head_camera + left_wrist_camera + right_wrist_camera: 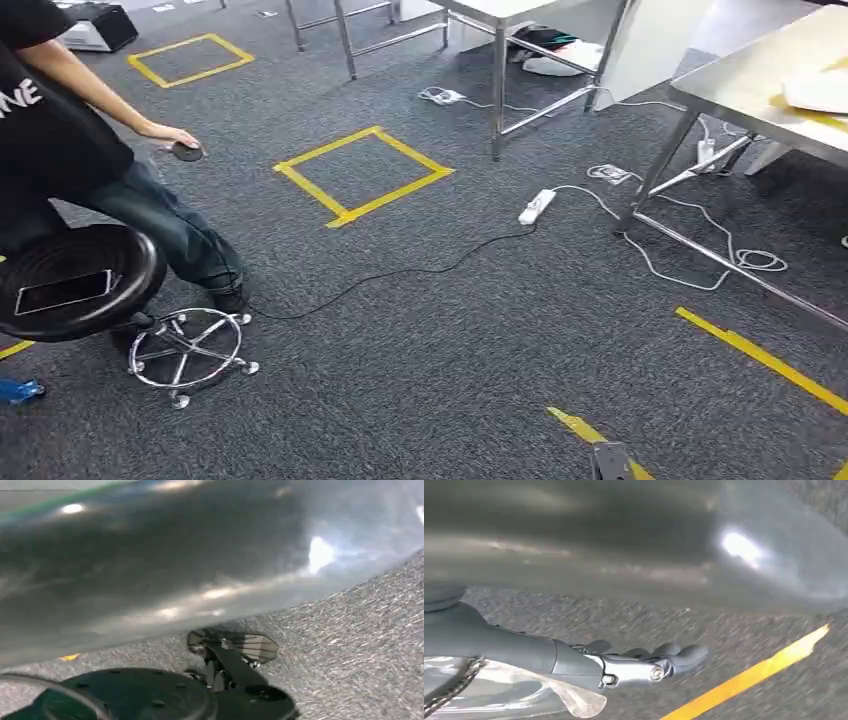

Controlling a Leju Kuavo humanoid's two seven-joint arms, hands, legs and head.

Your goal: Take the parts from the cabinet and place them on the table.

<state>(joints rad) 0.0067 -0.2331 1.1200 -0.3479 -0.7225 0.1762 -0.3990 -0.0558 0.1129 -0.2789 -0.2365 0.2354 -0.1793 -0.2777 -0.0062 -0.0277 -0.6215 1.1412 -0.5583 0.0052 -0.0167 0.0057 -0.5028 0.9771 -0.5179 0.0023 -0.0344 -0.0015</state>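
Note:
In the right wrist view my right hand [634, 667] reaches out over the grey carpet with its fingers [684, 655] nearly straight. A clear plastic bag [539, 695] with a dark chain-like part inside lies pressed under the hand, but the hand does not hold it. A steel table [745, 85] stands at the right edge of the head view, with a white thing [815, 90] and yellow tape on its top.
A person [60, 150] stands by a black stool [75, 280] at the left, holding a small dark disc [186, 151]. A power strip [537, 206] and cables lie near the table legs. Yellow tape squares [362, 175] mark the carpet. Another steel table [500, 20] stands behind.

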